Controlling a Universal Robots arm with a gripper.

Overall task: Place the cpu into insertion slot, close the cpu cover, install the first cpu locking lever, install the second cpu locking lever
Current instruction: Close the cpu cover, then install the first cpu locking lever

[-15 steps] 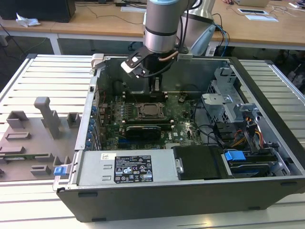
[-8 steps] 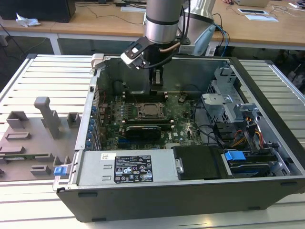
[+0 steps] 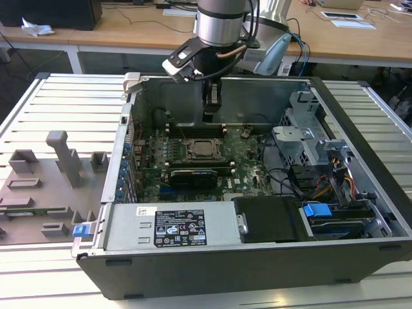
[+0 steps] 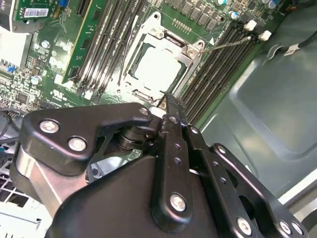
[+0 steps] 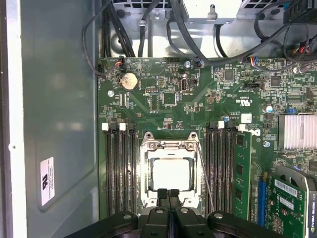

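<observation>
Tabletop (image 3: 58, 96) with grey slats is carrying an open computer case (image 3: 257, 257) in the exterior view. The arm (image 3: 222, 22) is hanging from above into the case. Its end effector (image 3: 211, 106) is pointing down near the case's far wall, just behind the insertion slot (image 3: 189, 150) on the green circuit board (image 3: 248, 161). A grey fixture (image 3: 45, 187) is lying on the tabletop toward the exterior view's left, apart from the case.

In the second wrist view, the black fingers of the end effector (image 4: 168, 101) are pressing together and nothing is sitting between them. Their tip is hovering at one edge of the socket. The cpu (image 4: 156, 69) is lying flat inside the slot, showing its dull silver top. The cpu cover (image 4: 174, 43) is lying down around it as a silver frame. A thin wire lever (image 4: 228, 44) is reaching away from one corner of the socket, across the black memory slots (image 4: 218, 59).

In the first wrist view, the end effector (image 5: 169, 193) is showing two fingertips touching each other, just over the near edge of the socket. The cpu (image 5: 171, 173) is sitting in the window of the cpu cover (image 5: 168, 146). The lever (image 5: 205, 173) is running along one side of the frame, between it and the memory slots (image 5: 220, 168). I cannot tell whether the lever is latched.
</observation>
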